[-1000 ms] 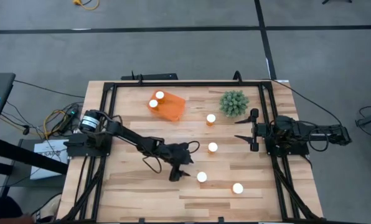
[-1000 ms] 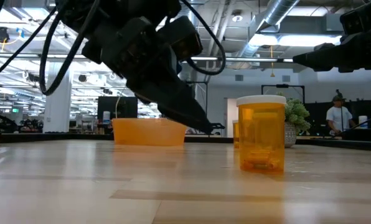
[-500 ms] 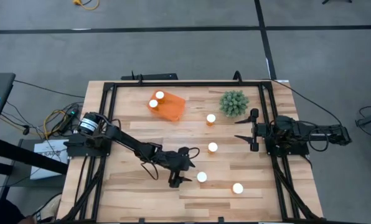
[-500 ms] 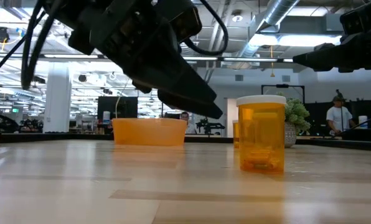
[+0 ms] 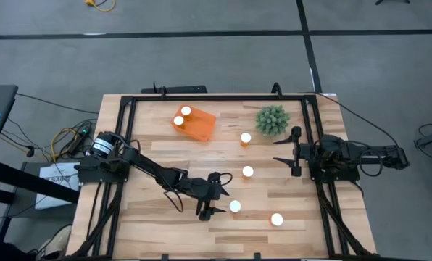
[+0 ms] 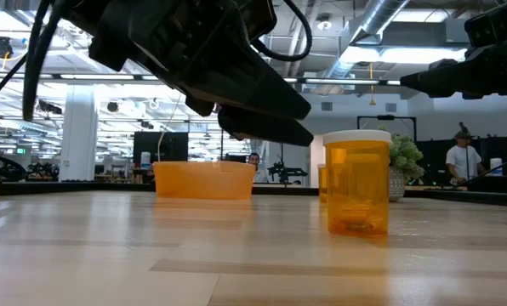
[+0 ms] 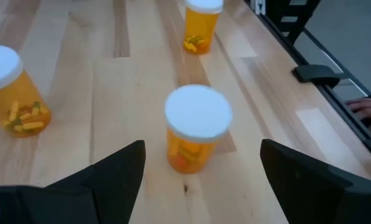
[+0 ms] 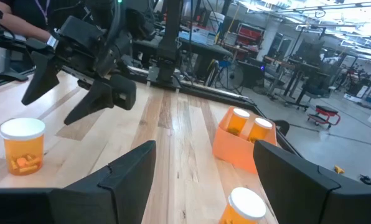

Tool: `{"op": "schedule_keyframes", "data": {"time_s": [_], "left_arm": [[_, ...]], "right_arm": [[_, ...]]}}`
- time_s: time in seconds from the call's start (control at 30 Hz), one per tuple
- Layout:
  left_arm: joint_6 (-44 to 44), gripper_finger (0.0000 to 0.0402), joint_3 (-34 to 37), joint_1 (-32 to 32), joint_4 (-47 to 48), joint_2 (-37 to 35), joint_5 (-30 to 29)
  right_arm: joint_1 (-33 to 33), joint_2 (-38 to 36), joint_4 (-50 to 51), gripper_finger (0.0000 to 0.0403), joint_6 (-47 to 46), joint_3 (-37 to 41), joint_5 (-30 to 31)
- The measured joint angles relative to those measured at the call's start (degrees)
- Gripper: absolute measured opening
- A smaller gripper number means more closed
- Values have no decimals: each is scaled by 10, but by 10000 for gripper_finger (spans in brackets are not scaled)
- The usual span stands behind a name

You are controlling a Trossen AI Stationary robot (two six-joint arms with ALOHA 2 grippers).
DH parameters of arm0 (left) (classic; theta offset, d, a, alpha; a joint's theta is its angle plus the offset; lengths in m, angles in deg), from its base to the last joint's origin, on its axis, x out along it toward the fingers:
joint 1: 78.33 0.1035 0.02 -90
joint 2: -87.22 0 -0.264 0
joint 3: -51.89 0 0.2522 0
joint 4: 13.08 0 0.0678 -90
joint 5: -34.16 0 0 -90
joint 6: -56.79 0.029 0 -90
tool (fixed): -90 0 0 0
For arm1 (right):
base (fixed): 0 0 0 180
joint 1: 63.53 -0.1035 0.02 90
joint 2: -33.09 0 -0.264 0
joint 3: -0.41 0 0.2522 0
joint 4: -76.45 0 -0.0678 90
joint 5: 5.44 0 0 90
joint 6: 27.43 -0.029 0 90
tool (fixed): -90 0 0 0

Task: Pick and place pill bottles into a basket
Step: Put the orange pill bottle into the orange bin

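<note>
My left jaws [image 7: 201, 163] are hovering released beside a bottle [image 7: 197, 127] on the bench [image 5: 165, 232]; my right jaws [image 5: 287, 151], also released, are waiting aside.

The wooden table [image 5: 151, 235] carried the basket [image 5: 198, 125], holding two bottles. A plant [image 5: 272, 120] stood well to its right. Four bottles [image 5: 246, 138] [image 5: 248, 172] [image 5: 235, 206] [image 5: 277, 219] stood scattered below the plant.

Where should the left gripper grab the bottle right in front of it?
Grip the orange body below the white cap of the pill bottle, one finger on each side. It stands upright, centred ahead of the open left gripper, so an approach forward and down looks best.
</note>
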Motion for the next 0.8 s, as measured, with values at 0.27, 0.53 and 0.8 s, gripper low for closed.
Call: {"op": "schedule_keyframes", "data": {"time_s": [0.27,0.53,0.8], "left_arm": [[-1,307,0,-12,-6,0,-53],[-14,307,-35,-26,0,69,-56],[2,307,-98,-5,26,113,-57]], "right_arm": [[0,0,0,265,0,0,0],[0,0,0,265,0,0,0],[0,0,5,265,0,0,0]]}}
